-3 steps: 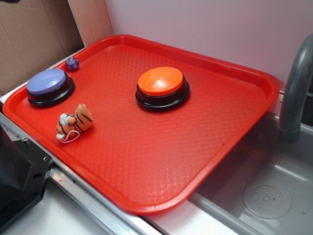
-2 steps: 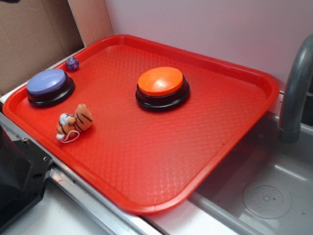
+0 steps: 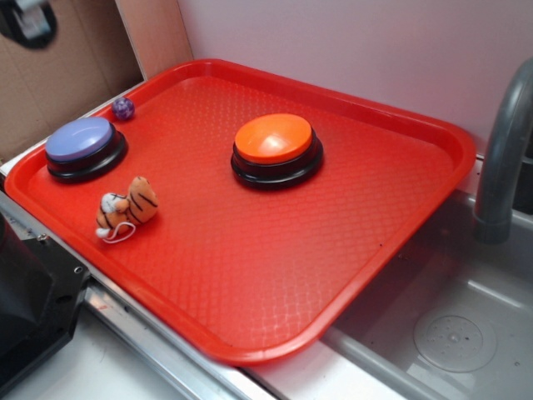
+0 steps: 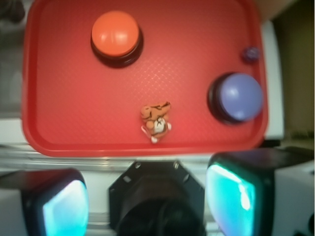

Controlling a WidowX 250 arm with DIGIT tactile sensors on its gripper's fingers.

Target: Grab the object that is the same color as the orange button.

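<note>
A tiny orange plush tiger (image 3: 127,208) with black stripes and a white string loop lies on the red tray (image 3: 250,283) near its left front edge; it also shows in the wrist view (image 4: 156,119). The orange button (image 3: 276,147) stands mid-tray on a black base and sits top left in the wrist view (image 4: 116,35). My gripper (image 4: 147,199) is open and empty, high above and off the tray's front edge, with cyan-lit fingers (image 4: 231,196) wide apart. Only a bit of it (image 3: 29,21) shows at the top left of the exterior view.
A purple-topped button (image 3: 84,147) stands just behind the tiger, and a small purple ball (image 3: 123,107) lies near the tray's back left rim. A grey faucet (image 3: 504,150) and sink (image 3: 454,337) are to the right. The robot's black base (image 3: 29,292) sits front left.
Part of my gripper has come into the top left corner of the exterior view. Nothing on the tray has moved.
</note>
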